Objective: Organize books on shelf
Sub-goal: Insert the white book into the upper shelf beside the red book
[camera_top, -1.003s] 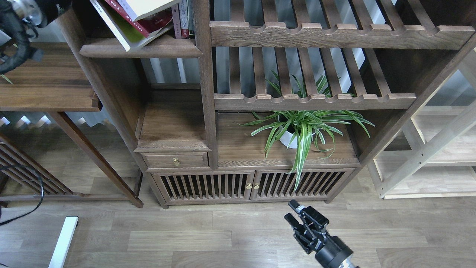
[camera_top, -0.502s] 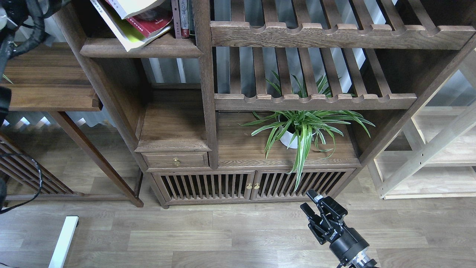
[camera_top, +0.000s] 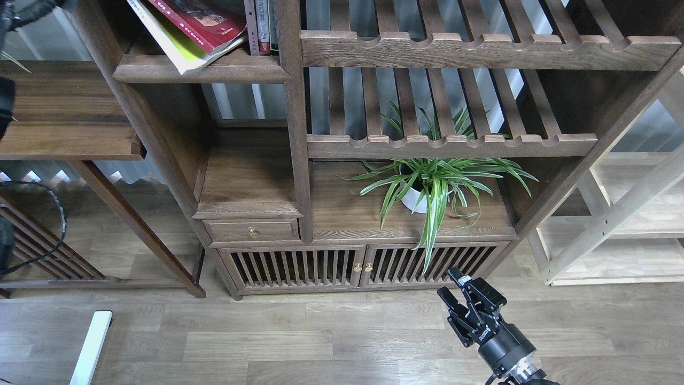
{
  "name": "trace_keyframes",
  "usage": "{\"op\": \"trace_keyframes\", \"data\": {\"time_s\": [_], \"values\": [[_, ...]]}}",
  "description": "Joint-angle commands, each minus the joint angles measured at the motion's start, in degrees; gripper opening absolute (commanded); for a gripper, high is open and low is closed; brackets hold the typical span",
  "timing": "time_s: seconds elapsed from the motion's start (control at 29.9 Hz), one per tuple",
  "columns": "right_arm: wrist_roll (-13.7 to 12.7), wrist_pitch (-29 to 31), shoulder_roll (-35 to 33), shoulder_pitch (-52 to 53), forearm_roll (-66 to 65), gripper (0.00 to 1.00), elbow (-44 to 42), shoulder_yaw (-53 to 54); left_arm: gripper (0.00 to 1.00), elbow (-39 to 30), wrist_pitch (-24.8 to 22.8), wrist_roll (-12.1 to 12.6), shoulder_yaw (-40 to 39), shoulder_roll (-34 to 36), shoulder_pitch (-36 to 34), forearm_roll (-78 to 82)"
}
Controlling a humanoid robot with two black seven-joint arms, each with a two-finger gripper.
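Observation:
The shelf [camera_top: 214,73] is the narrow dark-brown board at the top left of the cabinet. On it leans the large thin yellow-green and white book [camera_top: 179,51], tilted to the left. The red book [camera_top: 206,24] lies tilted on top of it. The thick pale lavender-white book is out of view. Only dark parts of my left arm [camera_top: 5,99] show at the left edge; its gripper is out of view. My right gripper [camera_top: 450,285] is low over the floor in front of the cabinet, open and empty, far from the books.
Thin upright books [camera_top: 261,27] stand at the shelf's right end against a post. Slatted racks [camera_top: 481,51] fill the cabinet's right side. A potted spider plant [camera_top: 427,187] sits on the lower board. A side table [camera_top: 64,117] stands at left and a pale wooden rack [camera_top: 630,230] at right.
The pale book that lay on top of the red one has gone up out of view. My left arm has drawn up and left. My right gripper has moved right.

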Motion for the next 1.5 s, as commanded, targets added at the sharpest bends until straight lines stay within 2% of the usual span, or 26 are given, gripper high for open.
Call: {"op": "trace_keyframes", "data": {"time_s": [0.0,0.13,0.27,0.37,0.47,1.07,1.47], "values": [[0.0,0.0,-0.17,-0.65,0.07,0.64,0.34,0.41,0.1,-5.18,0.0,0.0,-1.14,2.74,3.47,-1.39],[0.0,0.0,-0.96,-2.31,0.16,0.64,0.61,0.5,0.09,-11.06,0.0,0.0,-7.46,3.54,9.09,-3.5],[0.0,0.0,-1.23,-4.25,0.16,0.64,0.61,0.5,0.09,-19.23,0.0,0.0,-15.18,4.77,18.39,-6.84],[0.0,0.0,-1.58,-4.69,0.07,0.64,0.69,0.41,0.09,-23.11,0.0,0.0,-20.2,6.0,24.55,-9.47],[0.0,0.0,-1.58,-4.78,0.07,0.64,0.69,0.06,0.08,-24.35,0.0,0.0,-21.8,6.09,27.21,-10.54],[0.0,0.0,-1.31,-8.3,0.07,0.63,2.89,-0.03,0.08,-23.3,0.0,0.0,-19.34,4.34,28.44,-5.36],[0.0,0.0,-3.6,-11.99,0.16,0.63,3.86,0.5,0.08,-16.36,0.0,0.0,-19.34,-5.15,25.11,4.31]]}}
